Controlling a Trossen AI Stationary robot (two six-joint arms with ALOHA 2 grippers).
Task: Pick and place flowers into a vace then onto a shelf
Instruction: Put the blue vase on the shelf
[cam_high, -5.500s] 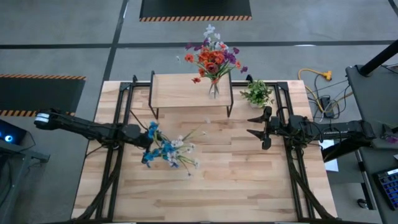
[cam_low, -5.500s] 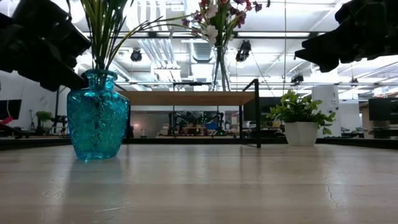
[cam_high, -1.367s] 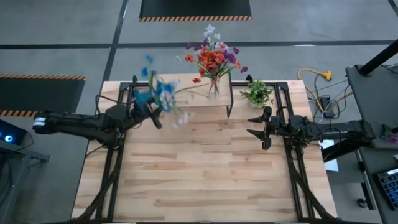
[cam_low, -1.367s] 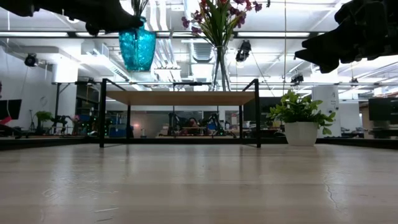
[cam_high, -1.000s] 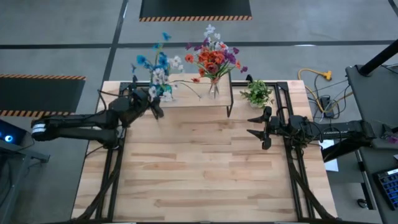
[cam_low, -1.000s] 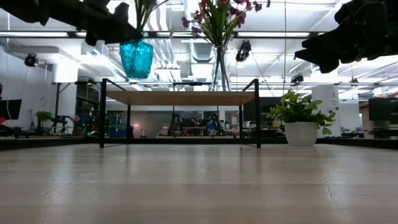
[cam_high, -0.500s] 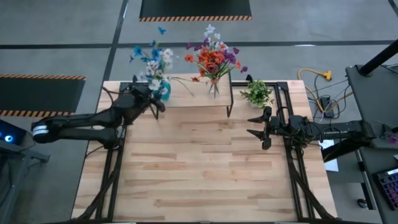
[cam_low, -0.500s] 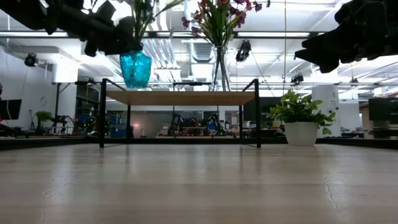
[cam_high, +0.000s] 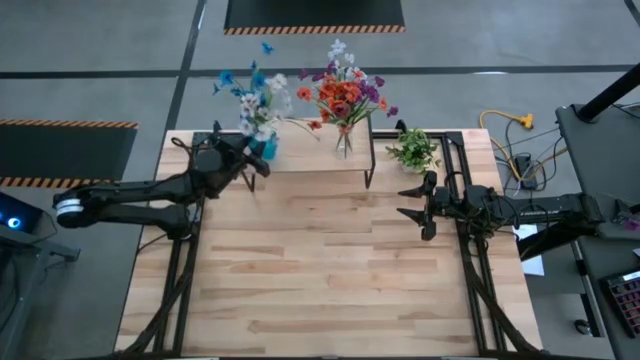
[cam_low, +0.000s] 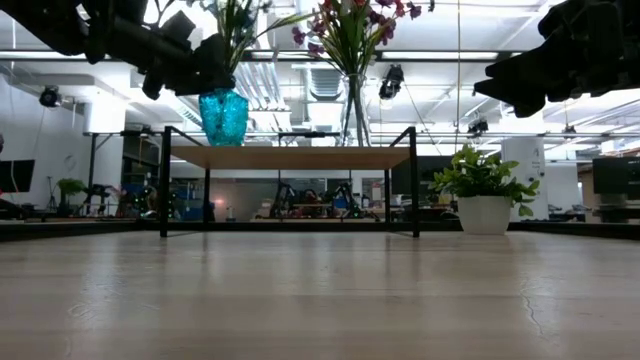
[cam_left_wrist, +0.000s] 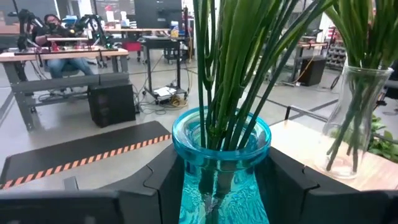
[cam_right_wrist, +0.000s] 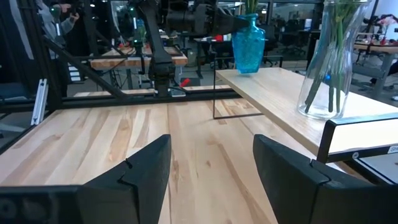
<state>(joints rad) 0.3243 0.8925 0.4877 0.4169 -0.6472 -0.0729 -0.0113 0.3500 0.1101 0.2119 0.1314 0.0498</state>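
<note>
Here the left hand (cam_high: 255, 158) clasps the blue vase (cam_low: 223, 117) of flowers (cam_high: 252, 92) at the shelf (cam_high: 310, 150), right hand (cam_high: 408, 200) released

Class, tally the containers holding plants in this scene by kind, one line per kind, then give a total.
Blue glass vases: 1, the blue vase in the left gripper
Clear glass vases: 1, the clear vase on the shelf
White plant pots: 1, the white pot
Total: 3

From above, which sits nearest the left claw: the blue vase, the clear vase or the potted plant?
Left claw:
1. Blue vase, in its grip at the shelf's left end.
2. Clear vase, at the shelf's right end.
3. Potted plant, right of the shelf.
</note>
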